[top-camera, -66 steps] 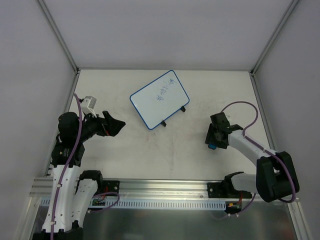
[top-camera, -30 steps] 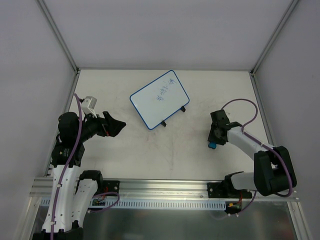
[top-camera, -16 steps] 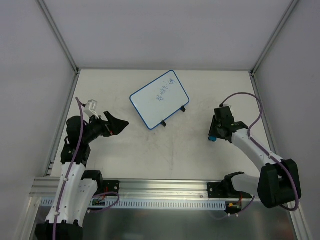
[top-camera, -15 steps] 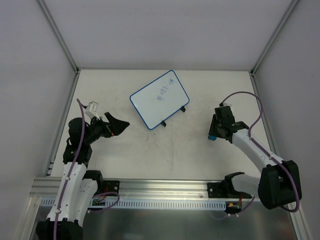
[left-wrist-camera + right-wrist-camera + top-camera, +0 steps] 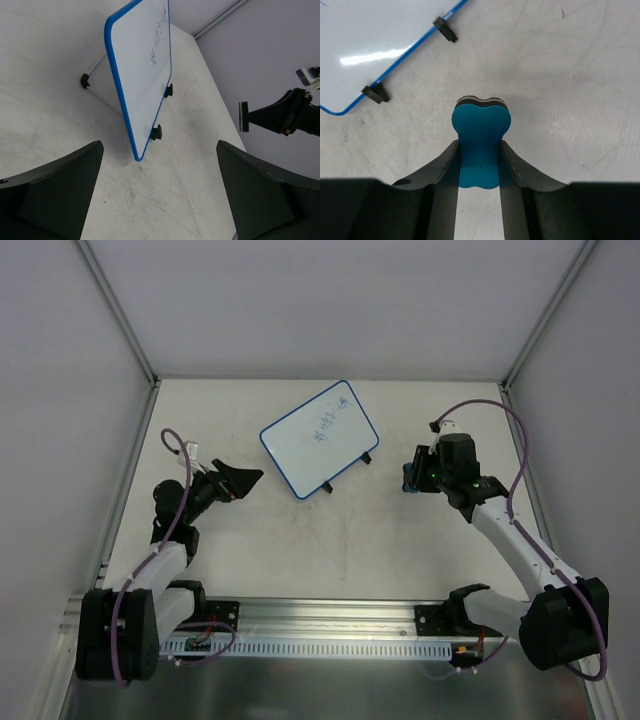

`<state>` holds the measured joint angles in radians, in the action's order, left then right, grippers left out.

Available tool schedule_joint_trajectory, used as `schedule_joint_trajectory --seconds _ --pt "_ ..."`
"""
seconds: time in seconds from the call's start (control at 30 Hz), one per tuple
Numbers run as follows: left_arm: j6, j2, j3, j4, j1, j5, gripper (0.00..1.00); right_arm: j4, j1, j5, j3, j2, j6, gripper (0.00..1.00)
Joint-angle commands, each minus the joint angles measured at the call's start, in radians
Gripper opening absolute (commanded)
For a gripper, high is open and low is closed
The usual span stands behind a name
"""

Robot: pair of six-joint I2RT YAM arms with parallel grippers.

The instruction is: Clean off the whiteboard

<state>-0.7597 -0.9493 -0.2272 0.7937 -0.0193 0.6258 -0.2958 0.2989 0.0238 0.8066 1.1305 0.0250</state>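
The whiteboard (image 5: 320, 438) has a blue rim and small black feet, and it stands tilted at the middle back of the table with faint blue writing (image 5: 331, 424) near its far right corner. My right gripper (image 5: 409, 478) is shut on a small blue eraser (image 5: 481, 125) and is held just right of the board's right foot, clear of the board. In the right wrist view the board's corner (image 5: 365, 45) lies upper left of the eraser. My left gripper (image 5: 247, 479) is open and holds nothing, just left of the board's near corner (image 5: 136, 155).
The pale table (image 5: 330, 540) is scuffed with grey marks. White walls with metal posts (image 5: 115, 310) close in the back and both sides. A metal rail (image 5: 320, 615) runs along the near edge. In the left wrist view the right arm (image 5: 285, 112) shows at far right.
My right gripper has carried the eraser up off the table and back-left toward the board's right side. My left arm has dropped lower and reached toward the board, still open.
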Motion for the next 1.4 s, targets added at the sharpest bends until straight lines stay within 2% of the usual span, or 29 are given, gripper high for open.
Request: schedule_joint_trajectory --seconds 0.0,0.13,0.17,0.2,0.3,0.4,0.63,0.8,1.07,1.37 --pt "0.020 -0.167 -0.015 0.341 0.009 0.032 0.99 0.064 0.003 0.090 0.080 0.000 -0.054 0.00" --pt "-0.026 -0.377 -0.038 0.563 0.012 0.034 0.99 0.177 0.009 0.152 0.072 0.026 -0.039 0.00" --pt "-0.036 -0.417 -0.047 0.682 0.013 0.035 0.99 0.204 0.019 0.159 0.056 0.022 -0.046 0.00" --pt "-0.050 -0.495 -0.057 0.729 0.013 0.041 0.99 0.239 0.023 0.156 0.052 0.018 -0.054 0.00" --pt "-0.079 -0.603 -0.110 0.794 0.013 0.060 0.98 0.253 0.048 0.146 0.068 0.012 -0.123 0.00" --pt "-0.053 -0.637 -0.138 0.829 0.080 0.055 0.95 0.253 0.051 0.153 0.092 0.025 -0.146 0.00" --pt "0.019 -0.626 -0.193 0.799 0.139 0.002 0.95 0.257 0.051 0.289 0.166 0.123 -0.197 0.00" --pt "0.086 -0.623 -0.241 0.671 0.157 -0.055 0.93 0.276 0.051 0.361 0.226 0.192 -0.194 0.00" --pt "0.063 -0.718 -0.264 0.736 0.171 -0.084 0.89 0.276 0.052 0.390 0.324 0.265 -0.226 0.00" --pt "0.065 -0.758 -0.299 0.708 0.199 -0.095 0.80 0.277 0.091 0.375 0.420 0.367 -0.270 0.00"
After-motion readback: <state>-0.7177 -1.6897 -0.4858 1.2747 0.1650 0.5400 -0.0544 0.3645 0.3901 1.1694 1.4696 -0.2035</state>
